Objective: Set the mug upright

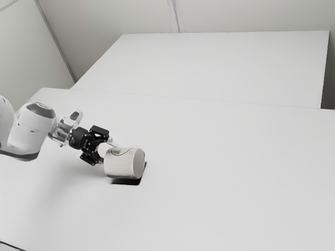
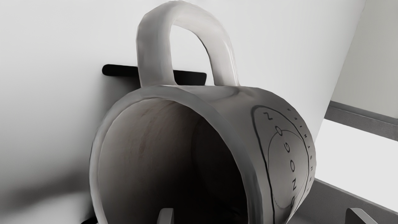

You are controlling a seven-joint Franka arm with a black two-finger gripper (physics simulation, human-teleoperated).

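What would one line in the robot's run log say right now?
mug: on its side, open end facing the gripper | gripper: open, close to the mug | set upright: not yet

Interior, prob. a lab or similar workroom; exact type n/d. Ext. view: robot arm (image 1: 31,130) at a broad, plain white table (image 1: 225,183), w/ a 2nd flat white surface (image 1: 220,68) beyond, pale walls (image 1: 104,26) meeting at a corner, and a narrow vert. strip (image 1: 175,15) on the rear wall. Wrist view: grey band (image 2: 360,119) along the foot of a pale wall, cf. baseboard.
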